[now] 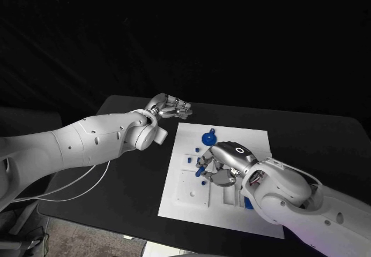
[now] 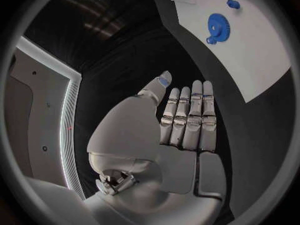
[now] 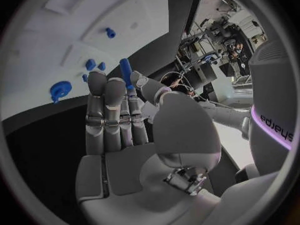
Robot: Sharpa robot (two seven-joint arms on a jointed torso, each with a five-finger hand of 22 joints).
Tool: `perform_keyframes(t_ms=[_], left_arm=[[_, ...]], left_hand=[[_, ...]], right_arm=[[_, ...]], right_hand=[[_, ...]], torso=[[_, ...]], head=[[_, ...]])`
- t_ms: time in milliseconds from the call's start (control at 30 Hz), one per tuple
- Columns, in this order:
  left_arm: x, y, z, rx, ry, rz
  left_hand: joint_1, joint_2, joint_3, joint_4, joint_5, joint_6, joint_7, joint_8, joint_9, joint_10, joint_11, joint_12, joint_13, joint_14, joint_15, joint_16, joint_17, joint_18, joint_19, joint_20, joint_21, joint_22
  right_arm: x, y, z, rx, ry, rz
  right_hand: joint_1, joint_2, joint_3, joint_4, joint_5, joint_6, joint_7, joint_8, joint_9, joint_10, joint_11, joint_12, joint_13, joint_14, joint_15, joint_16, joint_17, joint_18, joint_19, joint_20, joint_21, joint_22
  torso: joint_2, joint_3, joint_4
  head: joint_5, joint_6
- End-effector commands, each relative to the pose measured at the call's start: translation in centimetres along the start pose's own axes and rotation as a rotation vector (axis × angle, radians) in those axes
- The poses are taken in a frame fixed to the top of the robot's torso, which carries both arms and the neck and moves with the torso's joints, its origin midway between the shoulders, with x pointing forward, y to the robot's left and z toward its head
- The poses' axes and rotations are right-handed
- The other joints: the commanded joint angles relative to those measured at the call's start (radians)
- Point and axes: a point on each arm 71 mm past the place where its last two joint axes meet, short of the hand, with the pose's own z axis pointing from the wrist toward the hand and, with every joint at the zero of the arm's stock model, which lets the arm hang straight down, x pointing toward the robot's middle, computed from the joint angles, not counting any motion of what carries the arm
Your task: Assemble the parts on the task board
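Observation:
The white task board (image 1: pixel 193 214) lies in the middle of the black table. A blue gear (image 1: pixel 207 140) lies near the board's far edge, with a small blue part (image 1: pixel 210 130) just beyond it. My right hand (image 1: pixel 222 167) hovers over the board's middle and pinches a blue peg (image 3: pixel 125 73) between thumb and fingers; the peg (image 1: pixel 201 172) points toward the board's left side. My left hand (image 1: pixel 172 107) is off the board, past its far left corner, fingers straight and side by side, holding nothing. From the left wrist, the left hand (image 2: pixel 184 122) lies short of the gear (image 2: pixel 217 24).
Raised white blocks (image 1: pixel 192 190) stand on the board's near left part. More small blue parts (image 3: pixel 91 64) stand in the board near the right hand. A white cable (image 1: pixel 85 184) hangs off the table's left edge. Another blue part (image 1: pixel 247 203) peeks from under the right forearm.

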Motion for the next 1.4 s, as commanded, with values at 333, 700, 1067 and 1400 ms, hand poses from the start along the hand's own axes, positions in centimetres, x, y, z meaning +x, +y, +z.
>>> perform_keyframes(t_ms=[333,700,1067,1400], left_arm=[[0.4,-0.2,0.1,0.008,0.017,-0.014],[0.5,-0.2,0.1,0.008,0.019,-0.015],[0.4,-0.2,0.1,0.006,0.018,-0.015],[0.3,-0.1,0.0,0.005,0.017,-0.014]], left_hand=[[0.002,0.009,-0.001,-0.002,0.003,0.001,0.006,-0.003,0.000,-0.008,-0.002,0.004,0.001,0.000,0.001,-0.002,0.001,-0.005,0.005,-0.002,0.003,-0.001],[0.002,0.009,-0.001,-0.002,0.003,0.001,0.006,-0.003,0.000,-0.008,-0.002,0.004,0.001,0.000,0.001,-0.002,0.001,-0.005,0.005,-0.002,0.003,-0.001],[0.002,0.009,-0.001,-0.002,0.003,0.001,0.006,-0.003,0.000,-0.008,-0.002,0.004,0.001,0.000,0.001,-0.002,0.001,-0.005,0.005,-0.002,0.003,-0.001],[-0.002,0.011,-0.003,-0.004,0.003,0.000,0.006,-0.003,0.000,-0.009,-0.001,0.004,0.001,0.000,0.002,-0.002,0.001,-0.005,0.005,-0.001,0.003,-0.003]], right_arm=[[3.2,1.8,0.6,-0.069,0.042,-0.036],[5.2,2.0,0.6,-0.072,0.079,-0.064],[5.7,1.7,0.4,-0.060,0.094,-0.086],[5.7,1.4,0.2,-0.046,0.087,-0.108]], right_hand=[[0.000,0.012,0.005,-0.009,0.007,0.007,0.000,0.003,0.002,0.018,-0.013,0.004,0.001,0.003,-0.008,-0.006,0.002,0.016,0.036,-0.005,0.004,0.002],[-0.001,0.012,0.006,-0.012,0.009,0.007,0.000,0.003,0.002,0.018,-0.013,0.004,0.001,0.003,-0.008,-0.006,0.003,0.016,0.036,-0.005,0.005,0.004],[-0.003,0.012,0.008,-0.016,0.009,0.008,0.000,0.003,0.002,0.019,-0.013,0.004,0.001,0.003,-0.008,-0.006,0.004,0.016,0.036,-0.005,0.006,0.007],[-0.004,0.012,0.009,-0.018,0.008,0.010,-0.001,0.003,0.002,0.021,-0.013,0.004,0.001,0.003,-0.008,-0.006,0.005,0.017,0.035,-0.005,0.006,0.009]], torso=[[0.001,0.0015,0.0002],[0.001,0.0007,0.0003],[0.001,0.0006,-0.0003],[0.001,0.0013,-0.0011]], head=[[0.017,-0.007],[0.024,-0.014],[0.026,-0.018],[0.028,-0.020]])
